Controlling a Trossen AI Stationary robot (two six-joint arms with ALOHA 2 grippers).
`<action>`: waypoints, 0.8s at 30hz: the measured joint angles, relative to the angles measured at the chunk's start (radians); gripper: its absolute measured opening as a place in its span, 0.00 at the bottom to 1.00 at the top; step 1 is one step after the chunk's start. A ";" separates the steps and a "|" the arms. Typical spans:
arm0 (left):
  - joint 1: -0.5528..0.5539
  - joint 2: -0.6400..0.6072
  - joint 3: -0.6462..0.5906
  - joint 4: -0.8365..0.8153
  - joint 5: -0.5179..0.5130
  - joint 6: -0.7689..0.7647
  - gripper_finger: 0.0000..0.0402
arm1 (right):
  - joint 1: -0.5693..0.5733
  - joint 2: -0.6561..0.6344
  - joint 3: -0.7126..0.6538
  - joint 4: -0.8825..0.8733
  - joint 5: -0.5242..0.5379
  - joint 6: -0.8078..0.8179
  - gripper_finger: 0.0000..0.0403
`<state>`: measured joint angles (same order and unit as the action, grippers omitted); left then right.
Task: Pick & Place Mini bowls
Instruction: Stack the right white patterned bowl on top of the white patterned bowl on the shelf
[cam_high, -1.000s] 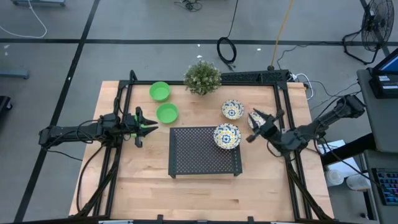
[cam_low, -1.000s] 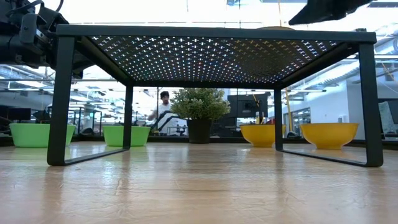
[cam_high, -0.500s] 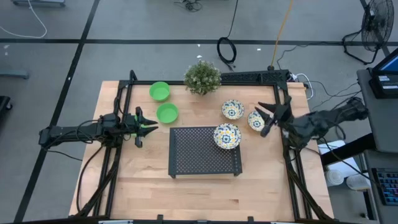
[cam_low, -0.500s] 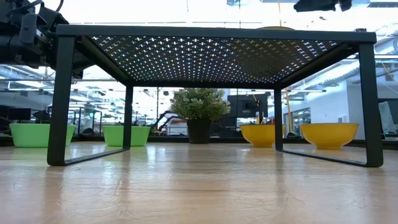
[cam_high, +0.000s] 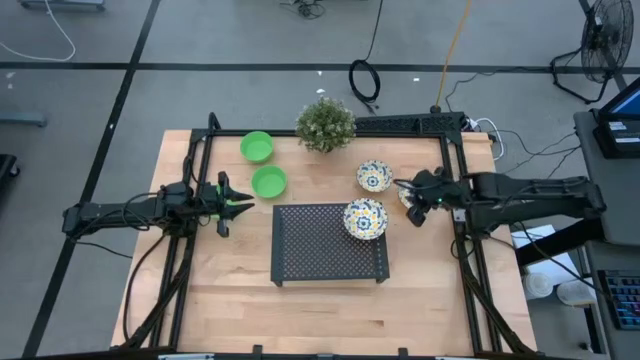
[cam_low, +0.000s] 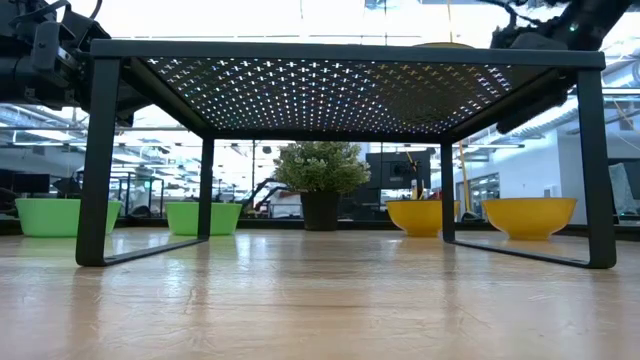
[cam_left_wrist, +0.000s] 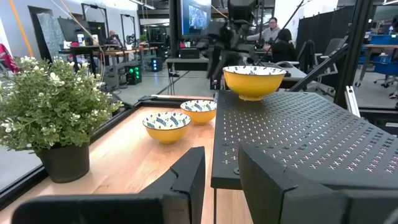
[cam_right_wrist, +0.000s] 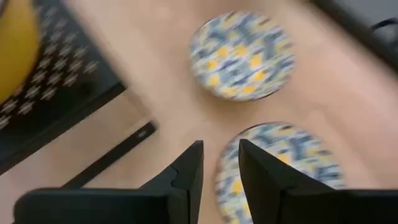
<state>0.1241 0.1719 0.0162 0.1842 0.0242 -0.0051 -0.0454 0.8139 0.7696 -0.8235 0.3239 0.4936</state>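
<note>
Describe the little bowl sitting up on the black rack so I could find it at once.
Find the black perforated rack at the table's middle. On its top, at the corner nearest the right gripper, sits a patterned bowl. It alone is raised; the other two patterned bowls rest on the wood.

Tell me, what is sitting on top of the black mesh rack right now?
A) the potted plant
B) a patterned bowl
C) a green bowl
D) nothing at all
B: the high view shows one patterned bowl on the rack, at a corner; the green bowls and the plant stand on the table.
</note>
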 joint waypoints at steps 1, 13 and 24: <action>0.000 0.000 0.000 0.000 0.000 0.000 0.25 | 0.001 0.006 -0.011 0.005 -0.028 0.006 0.23; 0.000 0.000 0.000 0.000 0.000 0.000 0.25 | 0.014 0.027 -0.181 0.080 -0.040 0.108 0.24; 0.000 0.000 0.000 0.000 0.000 0.000 0.25 | 0.014 0.044 -0.195 0.109 0.011 0.088 0.22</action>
<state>0.1241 0.1719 0.0162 0.1844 0.0242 -0.0051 -0.0311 0.8580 0.5747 -0.7143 0.3350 0.5815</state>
